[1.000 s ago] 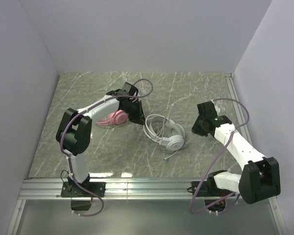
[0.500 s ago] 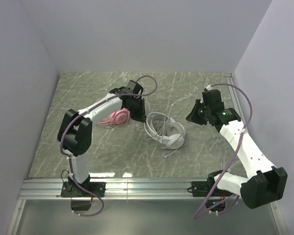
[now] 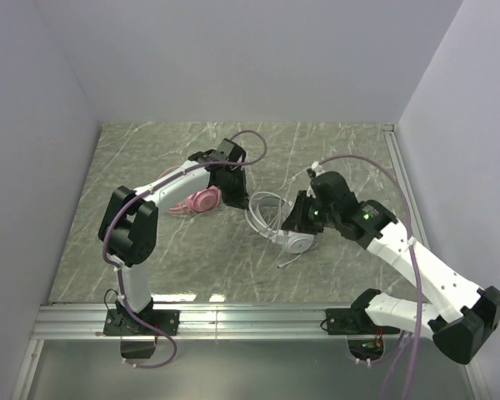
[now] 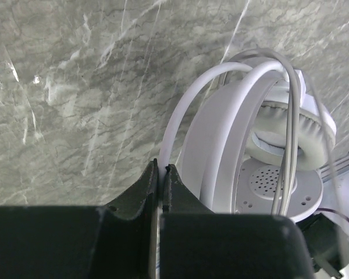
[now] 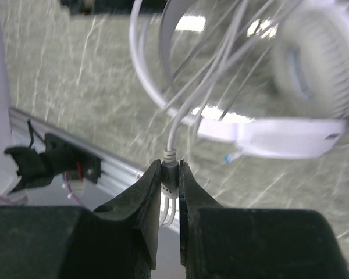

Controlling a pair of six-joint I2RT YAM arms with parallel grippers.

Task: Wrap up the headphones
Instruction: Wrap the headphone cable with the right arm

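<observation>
Left claw pinching headband tube of white headphones. Right claw pinching strands of white cable. Pink headphones on table, under left arm.

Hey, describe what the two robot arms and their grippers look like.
The left arm and right arm have white links, bulky black joints and a loose purple cable each. The left gripper and right gripper have black fingers tapering to narrow tips.

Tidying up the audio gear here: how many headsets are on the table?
2. The pink headset lies left of centre on the marble table; the white headset lies just right of it, near the middle. None seems hidden.
</observation>
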